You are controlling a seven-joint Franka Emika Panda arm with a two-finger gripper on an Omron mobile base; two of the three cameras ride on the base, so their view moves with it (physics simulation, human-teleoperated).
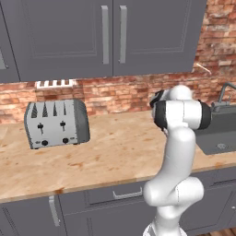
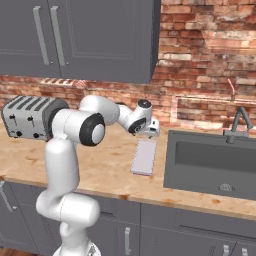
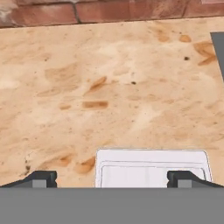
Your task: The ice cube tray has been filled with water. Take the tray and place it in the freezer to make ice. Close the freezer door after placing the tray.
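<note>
1. Domestic kitchen, rendered.
2. Long wooden counter [image 1: 115, 152] against a red brick wall [image 2: 210, 65].
3. Dark grey wall cabinets [image 1: 106, 32] overhead, with pale vertical handles; matching base cabinets [image 2: 200, 225] and drawers below.
4. Chrome four-slot toaster [image 1: 56, 123] standing on the counter (near the wall).
5. Recessed grey sink [image 2: 212, 162] with a faucet [image 2: 240, 125] at the right end.
</note>
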